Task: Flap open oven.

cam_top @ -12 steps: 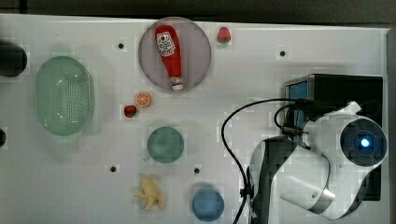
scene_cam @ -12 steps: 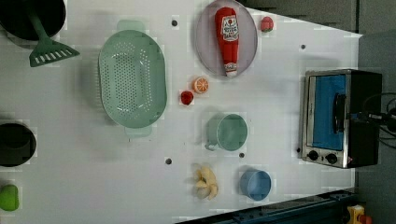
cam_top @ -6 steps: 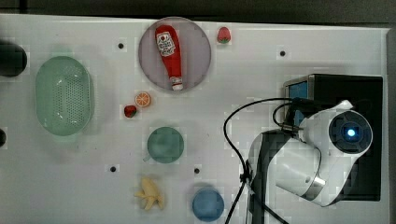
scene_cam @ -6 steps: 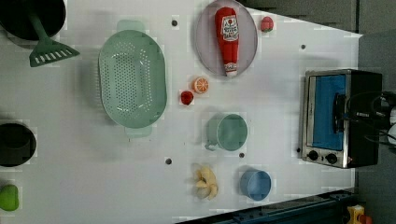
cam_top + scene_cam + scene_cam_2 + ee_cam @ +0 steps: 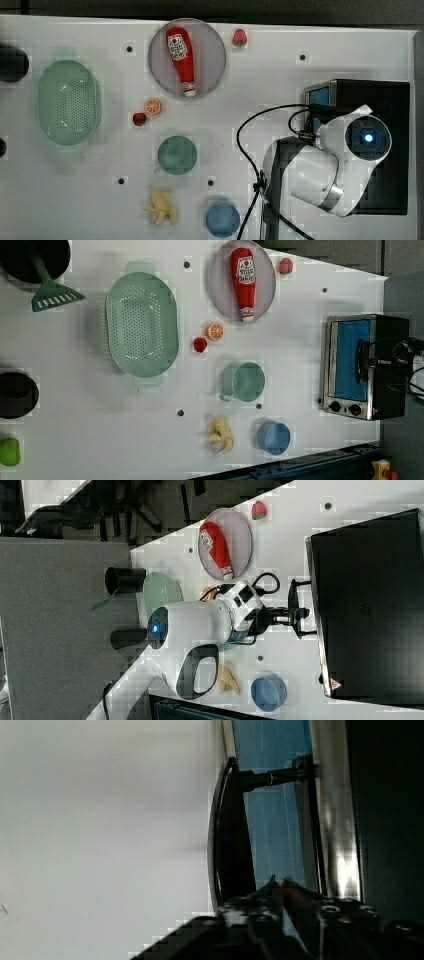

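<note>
The oven (image 5: 372, 95) stands at the top view's right, with a black top, a silver frame and a blue-tinted door (image 5: 352, 360) facing the table's middle. In the right view my gripper (image 5: 296, 616) reaches sideways to the door's black bar handle (image 5: 292, 597) and is shut on it. The wrist view shows the handle (image 5: 227, 835) running down between my fingers, with the blue door (image 5: 270, 820) close behind it. The door stands upright against the frame. My white arm (image 5: 325, 170) hides the oven's front lower part in the top view.
On the white table in front of the oven are a teal mug (image 5: 176, 155), a blue bowl (image 5: 222, 219) and a banana (image 5: 161, 207). Farther off are a plate with a ketchup bottle (image 5: 182, 55), a green colander (image 5: 68, 102) and small fruit (image 5: 153, 106).
My arm has sunk a little along the oven's front. The door looks unchanged.
</note>
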Robot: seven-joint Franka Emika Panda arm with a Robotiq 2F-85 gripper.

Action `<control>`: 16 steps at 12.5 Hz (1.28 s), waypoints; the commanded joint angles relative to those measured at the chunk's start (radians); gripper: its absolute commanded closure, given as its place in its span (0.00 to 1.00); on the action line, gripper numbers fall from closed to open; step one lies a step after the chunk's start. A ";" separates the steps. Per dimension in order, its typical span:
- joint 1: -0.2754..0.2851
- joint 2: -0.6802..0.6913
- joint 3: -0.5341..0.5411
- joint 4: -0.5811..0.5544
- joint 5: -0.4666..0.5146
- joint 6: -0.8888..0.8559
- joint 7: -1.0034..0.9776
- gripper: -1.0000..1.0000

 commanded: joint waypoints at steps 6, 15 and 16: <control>0.073 0.021 0.114 -0.048 -0.286 -0.005 0.287 0.83; 0.189 0.211 0.198 -0.040 -0.613 -0.011 0.822 0.83; 0.207 0.237 0.198 -0.034 -0.648 -0.012 0.893 0.83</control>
